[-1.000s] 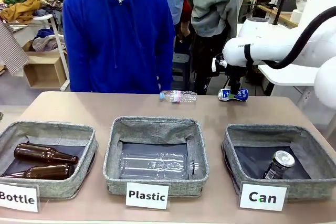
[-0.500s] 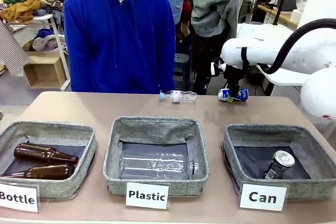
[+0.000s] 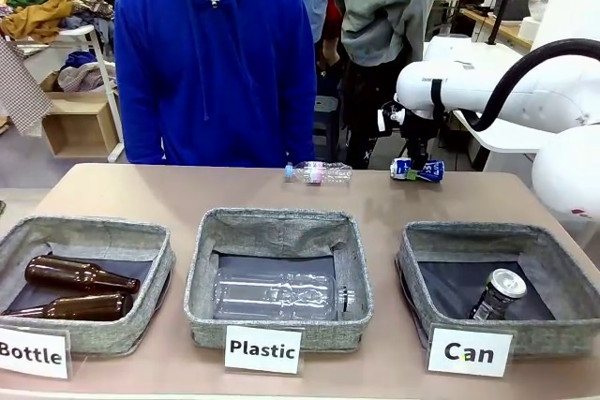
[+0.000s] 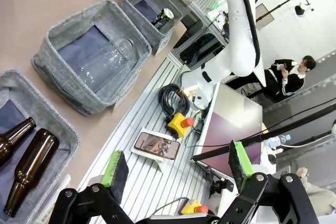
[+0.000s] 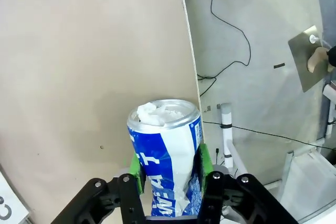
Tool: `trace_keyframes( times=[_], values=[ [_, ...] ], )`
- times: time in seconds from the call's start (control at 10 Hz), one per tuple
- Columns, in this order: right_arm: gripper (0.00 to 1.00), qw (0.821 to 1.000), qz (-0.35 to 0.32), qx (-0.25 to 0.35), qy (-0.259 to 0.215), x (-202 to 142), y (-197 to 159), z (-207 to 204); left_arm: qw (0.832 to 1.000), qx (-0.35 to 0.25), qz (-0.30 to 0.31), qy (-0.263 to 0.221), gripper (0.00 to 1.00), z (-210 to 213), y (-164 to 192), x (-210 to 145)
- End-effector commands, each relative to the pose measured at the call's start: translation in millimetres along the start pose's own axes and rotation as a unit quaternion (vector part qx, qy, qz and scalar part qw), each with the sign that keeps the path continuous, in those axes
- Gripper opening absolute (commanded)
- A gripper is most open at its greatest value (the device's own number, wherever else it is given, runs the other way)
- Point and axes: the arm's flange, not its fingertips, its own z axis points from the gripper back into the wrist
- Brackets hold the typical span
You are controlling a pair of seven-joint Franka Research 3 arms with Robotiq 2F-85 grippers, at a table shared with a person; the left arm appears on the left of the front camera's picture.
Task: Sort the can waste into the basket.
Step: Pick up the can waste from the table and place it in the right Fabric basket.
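Now | right fingers [image 5: 170, 169] clamped on blue can [image 5: 167, 150] | left fingers [image 4: 178, 169] apart | basket [image 3: 412, 248] card "Can"

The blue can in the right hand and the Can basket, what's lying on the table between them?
Nothing: in the front view the tabletop between the blue can, held by the right hand, and the Can basket is bare.

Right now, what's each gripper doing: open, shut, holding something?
Left gripper: open, empty, fingers spread wide.
Right gripper: shut on the blue can, at the table's far edge.
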Motion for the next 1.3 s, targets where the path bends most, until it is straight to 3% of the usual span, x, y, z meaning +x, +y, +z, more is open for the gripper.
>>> trace_keyframes(
  times=[0.0,0.3,0.6,1.0,1.2],
  values=[
    [0.00,1.000,0.010,0.007,0.023,-6,-9,10,1.000,-0.003,0.004,0.001,1.00,1,-2,-1],
    [0.00,1.000,0.019,0.014,0.006,-49,34,73,1.000,-0.003,0.004,0.001,1.00,1,-2,-1],
    [0.00,0.995,0.019,0.090,-0.030,-85,135,124,1.000,-0.003,0.004,0.001,1.00,1,-2,-1],
    [0.00,0.991,0.058,0.075,-0.099,-120,275,132,1.000,-0.003,0.004,0.001,1.00,1,-2,-1],
    [0.00,0.986,0.082,0.095,-0.107,-127,302,117,1.000,-0.003,0.004,0.001,1.00,1,-2,-1]
  ],
)
